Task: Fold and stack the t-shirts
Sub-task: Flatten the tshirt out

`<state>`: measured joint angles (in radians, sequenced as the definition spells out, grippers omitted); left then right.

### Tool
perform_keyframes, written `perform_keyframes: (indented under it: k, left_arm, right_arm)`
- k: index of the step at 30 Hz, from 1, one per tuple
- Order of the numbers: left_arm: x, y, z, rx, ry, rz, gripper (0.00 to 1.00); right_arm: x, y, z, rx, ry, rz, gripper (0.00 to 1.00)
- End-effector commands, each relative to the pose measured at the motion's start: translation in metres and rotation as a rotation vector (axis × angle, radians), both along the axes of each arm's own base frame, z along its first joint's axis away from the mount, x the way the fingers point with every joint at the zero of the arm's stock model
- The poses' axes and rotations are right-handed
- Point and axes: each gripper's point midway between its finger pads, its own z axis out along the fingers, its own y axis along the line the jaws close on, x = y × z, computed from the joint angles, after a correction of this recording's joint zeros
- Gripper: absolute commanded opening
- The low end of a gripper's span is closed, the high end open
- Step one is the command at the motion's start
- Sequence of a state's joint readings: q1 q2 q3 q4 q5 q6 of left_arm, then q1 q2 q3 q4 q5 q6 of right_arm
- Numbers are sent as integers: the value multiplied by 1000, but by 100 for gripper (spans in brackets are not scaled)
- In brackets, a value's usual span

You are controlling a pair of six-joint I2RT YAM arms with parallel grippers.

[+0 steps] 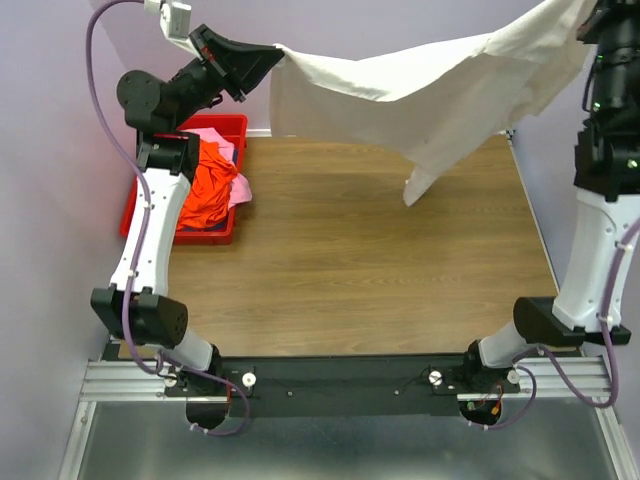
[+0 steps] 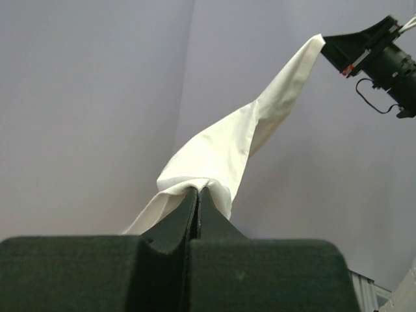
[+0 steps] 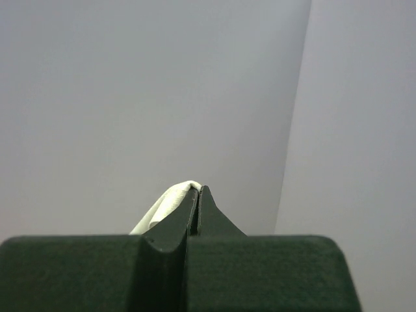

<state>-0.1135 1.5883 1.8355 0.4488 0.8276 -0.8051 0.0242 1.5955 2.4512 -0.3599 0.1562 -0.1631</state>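
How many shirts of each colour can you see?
white t-shirt: 1
orange-red t-shirt: 1
pink t-shirt: 1
total: 3

The left arm (image 1: 150, 225) rises from its base at the near left, folds at a low elbow and climbs toward the far side. Its wrist turns to the right, so the left gripper (image 1: 278, 49) points right, fingers pressed together on an edge of the white t-shirt (image 1: 420, 95). The right arm (image 1: 600, 235) stands nearly upright at the right edge with its wrist held high, and the right gripper (image 3: 198, 190) is clamped tight on another fold of that shirt.
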Motion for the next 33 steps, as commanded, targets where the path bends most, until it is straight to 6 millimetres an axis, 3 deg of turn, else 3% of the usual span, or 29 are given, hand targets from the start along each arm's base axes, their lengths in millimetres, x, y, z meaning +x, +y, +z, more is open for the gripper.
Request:
perform_keyframes:
  k: [1,4,5,7,9,12,15,19,20,22,23,26,27,28,29,30,31,32,33]
  left_arm:
    - [-68,2,27,15,-151,-36,0]
    - [-83,6,28,-1,-148,-24,0]
    - [-99,9,36,-10,-168,-21,0]
    - [-111,13,40,-36,-168,-3,0]
    - [-115,17,42,-60,-151,12,0]
    - [-121,19,42,-78,-132,11,0]
    - [-104,17,25,-93,-43,1,0]
    - [-45,12,-38,-105,191,12,0]
    - [-21,10,-60,-101,255,19,0]
    - [8,8,-89,-94,340,31,0]
    - [37,5,-119,-79,407,41,0]
    - [102,5,-176,-42,536,88,0]
    - [124,10,-178,-25,546,145,0]
    - [139,11,-189,-12,569,169,9]
    - [169,15,-225,5,635,197,19]
    - [183,17,-236,20,651,229,35]
    - [193,19,-221,15,613,240,43]
    - [208,18,-243,22,651,246,48]
    - [211,15,-245,28,657,233,54]
  right_arm:
    - [-74,13,64,-88,-228,54,0]
    - [-107,11,83,-97,-301,42,0]
    - [-114,11,87,-100,-317,37,0]
    - [-135,10,98,-100,-364,32,1]
    - [-148,8,105,-97,-399,22,0]
    - [-149,6,108,-90,-416,11,0]
    - [-121,1,97,-72,-372,-10,0]
    - [-46,-3,57,-50,-233,-31,1]
    - [-8,-3,33,-44,-160,-32,0]
    - [36,-7,-2,-20,-67,-49,1]
    - [75,-10,-39,0,21,-62,1]
    - [133,-13,-105,61,159,-72,1]
    - [166,-14,-149,83,250,-84,1]
    - [179,-16,-169,96,292,-98,1]
    - [192,-15,-188,139,331,-94,3]
    - [197,-18,-200,168,372,-113,13]
    - [212,-17,-227,179,431,-112,30]
    - [216,-14,-236,226,447,-99,69]
    - [217,-11,-242,241,464,-81,84]
